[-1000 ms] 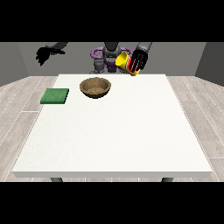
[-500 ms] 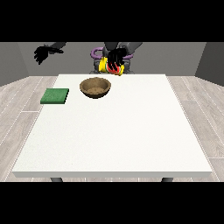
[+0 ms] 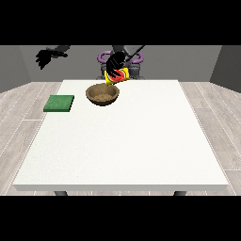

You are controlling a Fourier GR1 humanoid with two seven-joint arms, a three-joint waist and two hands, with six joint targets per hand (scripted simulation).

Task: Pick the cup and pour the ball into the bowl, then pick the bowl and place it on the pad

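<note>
The cup (image 3: 117, 75), clasped by the robot hand (image 3: 113, 63) at the view's right, hangs tilted above the bowl (image 3: 101, 94).

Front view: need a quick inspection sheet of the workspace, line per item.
Surface: white table, mostly bare apart from the things near its far edge.
Job's things: brown bowl upright near the far edge; green pad flat at the view's left, apart from the bowl; yellow and red cup held tilted just above and behind the bowl's far rim. Ball: not visible.
Clutter: nothing seen.
Hands: hand holding the cup has its fingers curled round it; hand at the view's left is raised off the table, holds nothing, finger pose unclear.
Cables: nothing seen.
Surroundings: grey plank floor, grey walls.
</note>
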